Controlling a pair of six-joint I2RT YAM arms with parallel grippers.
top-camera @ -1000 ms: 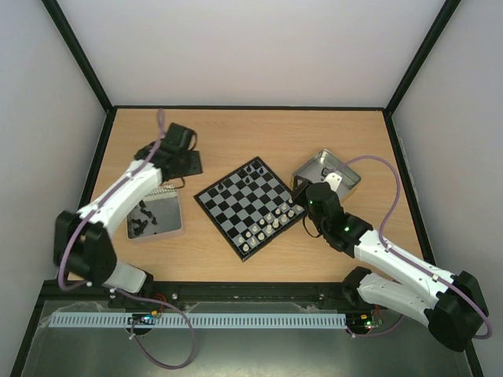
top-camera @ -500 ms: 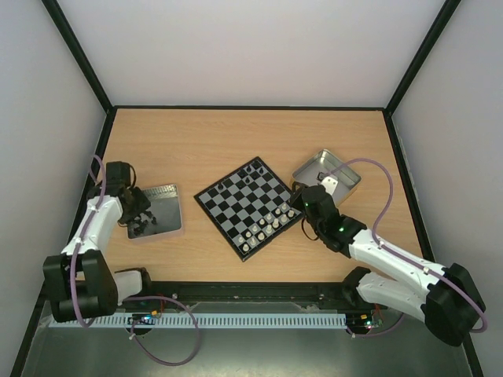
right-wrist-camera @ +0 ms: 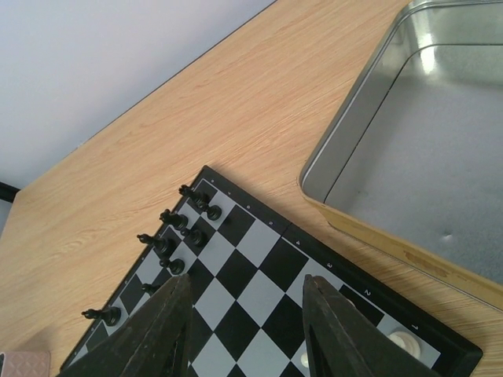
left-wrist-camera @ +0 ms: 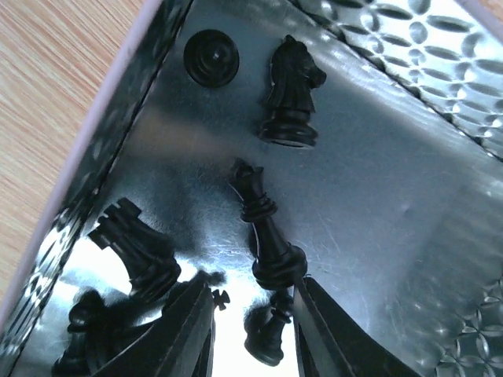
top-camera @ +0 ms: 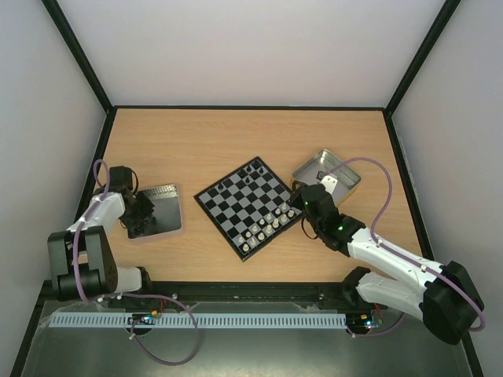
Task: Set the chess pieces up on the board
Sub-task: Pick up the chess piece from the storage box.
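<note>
Two part-open pincers, left pincer [left-wrist-camera: 251, 310] straddling black pawn [left-wrist-camera: 266, 339] in tin [left-wrist-camera: 377, 204], right pincer [right-wrist-camera: 247, 287] empty over board [right-wrist-camera: 259, 243]

The chessboard [top-camera: 250, 206] is checked in black and grey-white inside a thin black border, and it carries black chessmen [right-wrist-camera: 192, 236] and white chessmen [top-camera: 263, 228]. The left tin [left-wrist-camera: 424, 31] is shiny silver with an embossed oval lattice on its wall, and the knight [left-wrist-camera: 291, 94] in it is glossy black. The table [top-camera: 236, 141] is pale wood grain.
</note>
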